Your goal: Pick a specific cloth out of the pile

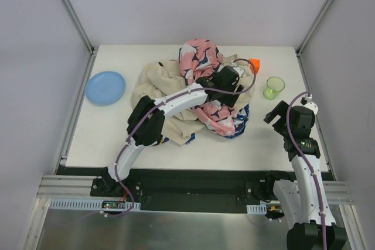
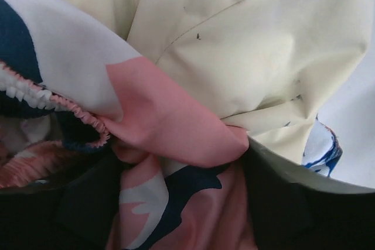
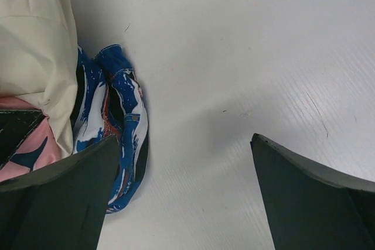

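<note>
Left side of the white bench (image 1: 111,139): one round blue plate (image 1: 105,88) lies flat, well apart from everything else. Centre: the pile (image 1: 170,77) of mixed fabrics. Its left part is a large crumpled beige cloth (image 1: 149,86). A pink cloth with a navy and white pattern (image 1: 199,57) is heaped over the middle and runs down towards the near edge. A blue and white patterned cloth (image 1: 241,122) shows at the near right rim. My left arm reaches across the beige cloth from the near left, and its wrist sits on top of the pile. My left fingers (image 2: 181,203) are down in the fabric. The wrist view shows them standing apart, with a bunched fold of the pink patterned cloth filling the gap between them and the beige cloth lying just beyond. I cannot confirm from these views that they are pressing on that fold. The plain bright orange cloth (image 1: 254,64) shows only as a small patch at the far right edge of the pile, beyond my left wrist, between the pink cloth and the cup. My left fingers are not on it. Right of the pile: a translucent green plastic cup (image 1: 273,87) stands upright, near the orange patch but not touching it. Right side: my right fingers (image 3: 184,203) hang above bare bench, spread wide with nothing between them. The blue and white cloth lies just beside the left-hand finger in that view.
</note>
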Available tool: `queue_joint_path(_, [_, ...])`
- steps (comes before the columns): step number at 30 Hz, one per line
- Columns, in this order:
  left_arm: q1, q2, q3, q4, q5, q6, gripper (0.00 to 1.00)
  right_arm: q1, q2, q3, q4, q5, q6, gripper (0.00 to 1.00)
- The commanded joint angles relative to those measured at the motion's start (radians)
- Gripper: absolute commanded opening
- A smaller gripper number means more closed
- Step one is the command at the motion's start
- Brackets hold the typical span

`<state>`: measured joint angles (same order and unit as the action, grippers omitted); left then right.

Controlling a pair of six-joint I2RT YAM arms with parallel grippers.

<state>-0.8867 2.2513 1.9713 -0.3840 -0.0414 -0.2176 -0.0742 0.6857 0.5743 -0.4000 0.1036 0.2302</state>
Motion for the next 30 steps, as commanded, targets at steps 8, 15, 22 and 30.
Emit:
queue_joint_path(8, [-0.017,0.018,0.049,-0.170,-0.259,0.070,0.00,0.004,-0.012,0.001,0.027,-0.021,-0.032,0.96])
queue_joint_path(15, [0.015,-0.281,-0.069,-0.064,-0.279,0.057,0.00,0.005,-0.009,0.006,0.032,-0.019,-0.055,0.96])
queue_joint_path(22, [0.121,-0.518,-0.248,0.022,-0.102,0.032,0.00,0.004,0.020,0.021,0.072,-0.093,-0.068,0.96])
queue_joint_path(30, [0.305,-0.654,-0.472,0.118,-0.018,-0.075,0.00,0.161,0.165,0.097,0.293,-0.395,-0.196,0.96])
